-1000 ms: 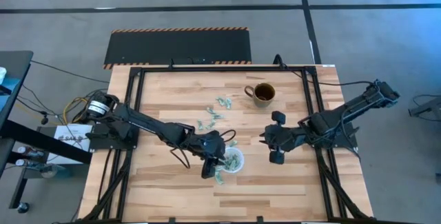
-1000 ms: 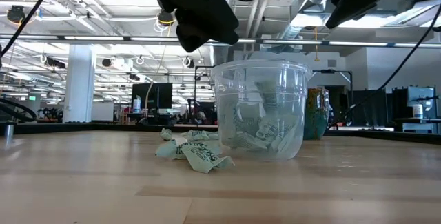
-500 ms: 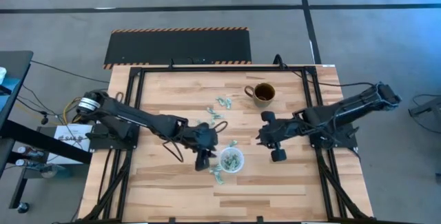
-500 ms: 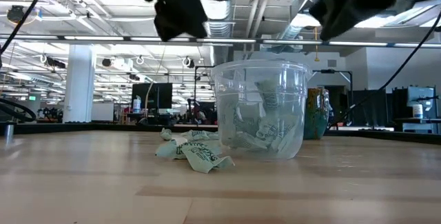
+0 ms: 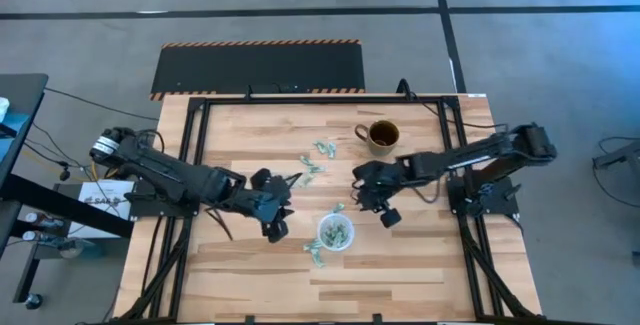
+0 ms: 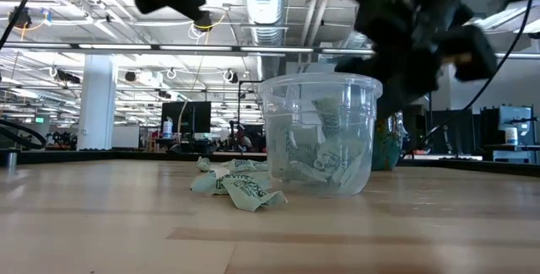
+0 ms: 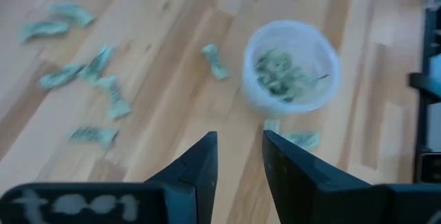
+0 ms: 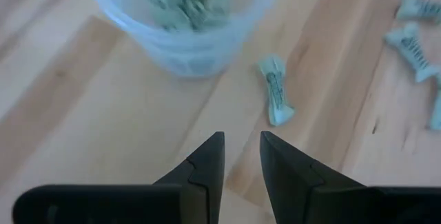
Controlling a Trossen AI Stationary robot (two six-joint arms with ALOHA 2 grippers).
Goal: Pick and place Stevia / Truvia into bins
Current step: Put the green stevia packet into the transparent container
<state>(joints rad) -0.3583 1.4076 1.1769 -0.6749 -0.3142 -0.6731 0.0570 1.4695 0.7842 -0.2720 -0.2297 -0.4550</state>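
Observation:
The clear plastic cup (image 5: 335, 232) stands on its base near the table's middle, with several pale green sachets inside; it also shows in the low view (image 6: 319, 131). Loose sachets lie flat on the wood: one just beyond the cup (image 8: 275, 96), a few against its near-left side (image 6: 236, 185), and several farther off (image 5: 315, 160). My left gripper (image 5: 275, 213) hovers left of the cup, fingers (image 7: 207, 162) a little apart and empty. My right gripper (image 5: 368, 193) hovers right of and beyond the cup, fingers (image 8: 207, 162) a little apart and empty, with the nearest loose sachet ahead of it.
A brown handled mug (image 5: 382, 135) with dark contents stands toward the far right of the table. Black frame rails (image 5: 200, 145) run along the table's left, right and far edges. Bare wood lies along the near edge (image 5: 330, 285).
My left gripper has moved from above the cup toward the table's left edge. My right gripper has moved toward the table's left and down toward the table top, closing in on the cup and the sachet beside it. The cup and sachets have stayed put.

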